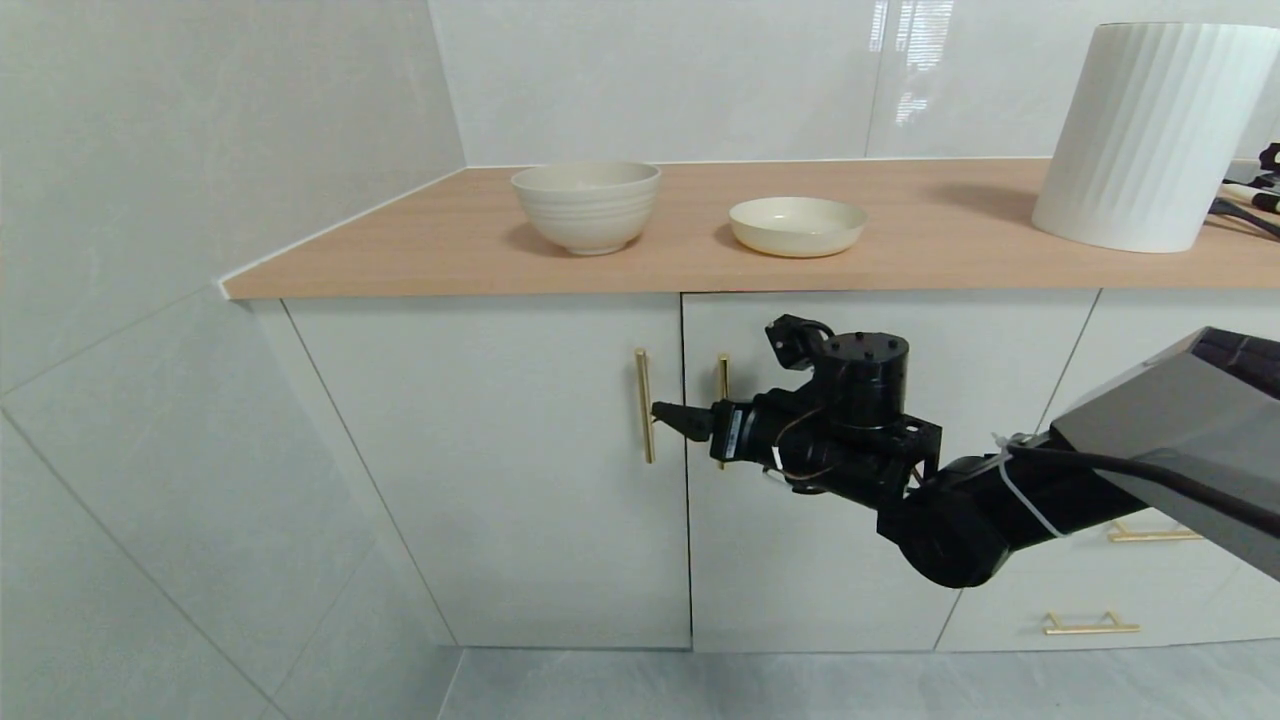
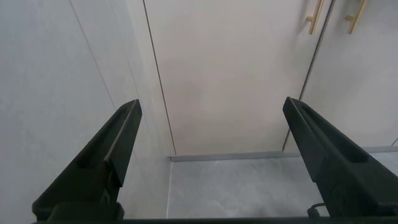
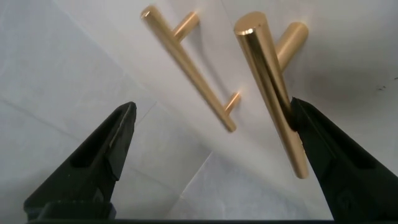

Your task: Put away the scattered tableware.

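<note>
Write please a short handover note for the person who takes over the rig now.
Left gripper: open, empty, low before the cabinet doors.
Right gripper: open, at the gold door handles, closed on neither.
Things: bowl and shallow dish stand apart on the counter; both doors shut.
Done: nothing put away.
To do: open a door, probably move both pieces inside.

No readable text, labels, numbers or signs on any surface.
</note>
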